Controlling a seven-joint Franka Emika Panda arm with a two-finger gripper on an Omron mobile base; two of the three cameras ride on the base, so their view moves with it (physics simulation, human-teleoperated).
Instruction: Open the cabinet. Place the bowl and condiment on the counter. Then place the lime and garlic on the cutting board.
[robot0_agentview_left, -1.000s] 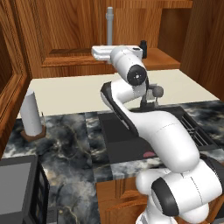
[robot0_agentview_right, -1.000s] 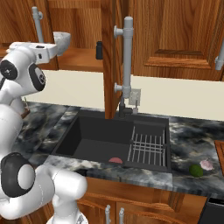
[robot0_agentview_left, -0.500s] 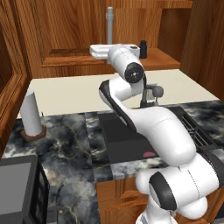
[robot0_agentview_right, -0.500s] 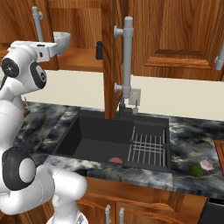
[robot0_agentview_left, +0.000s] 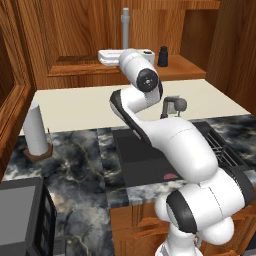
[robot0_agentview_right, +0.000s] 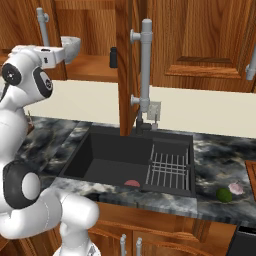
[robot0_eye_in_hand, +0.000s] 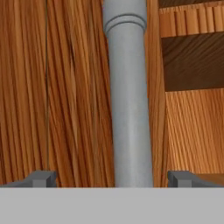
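While astride the cabinet's grey bar handle (robot0_eye_in_hand: 129, 105) — hand (robot0_eye_in_hand: 113, 178) wide open, gripping nothing.

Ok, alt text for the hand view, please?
The open claw frames a vertical grey bar handle on the reddish-brown cabinet, one dark fingertip on each side of the bar and neither touching it.

We see a reddish-brown cabinet (robot0_eye_in_hand: 70, 96) of streaky, matt wood grain, its round grey bar handle (robot0_eye_in_hand: 129, 100) smooth like dull metal; the black-and-grey marbled stone counter (robot0_agentview_left: 80, 170) looks polished.
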